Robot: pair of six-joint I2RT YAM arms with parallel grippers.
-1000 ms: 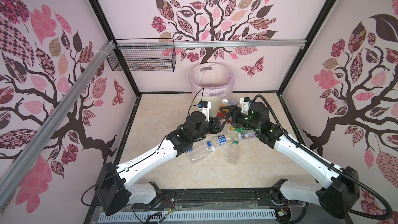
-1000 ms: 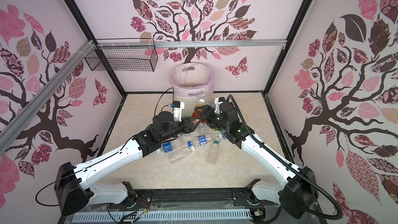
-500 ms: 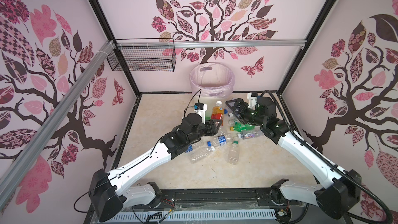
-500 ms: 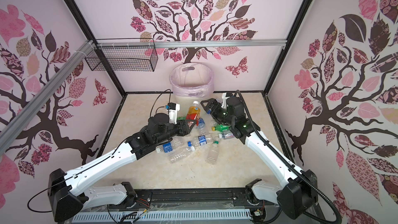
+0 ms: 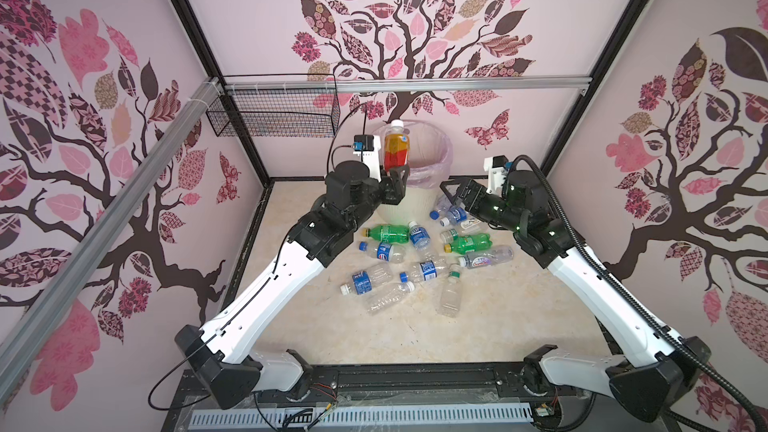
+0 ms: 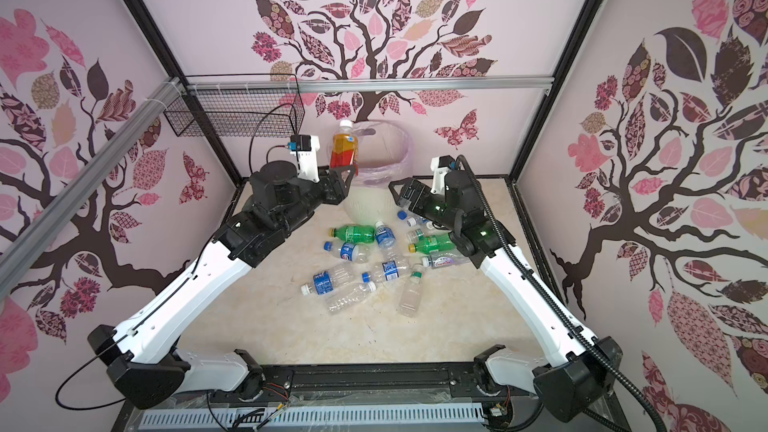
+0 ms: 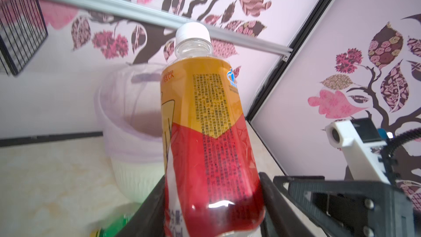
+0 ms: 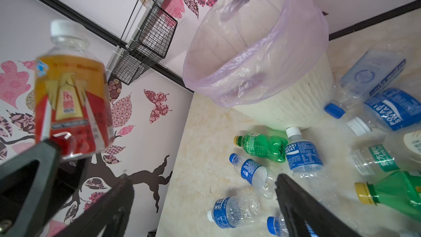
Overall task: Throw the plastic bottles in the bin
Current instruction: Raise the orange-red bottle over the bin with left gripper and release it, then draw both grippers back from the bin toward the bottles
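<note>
around: wire basket far left; loose bottles strewn near bin | orange-red bottle upright, white-capped, clamped in left gripper | right gripper splayed, empty

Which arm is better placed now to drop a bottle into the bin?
Left. The left end effector grips the orange-red bottle upright, raised near the bin rim. The right end effector is open and empty, high above the loose bottles.
</note>
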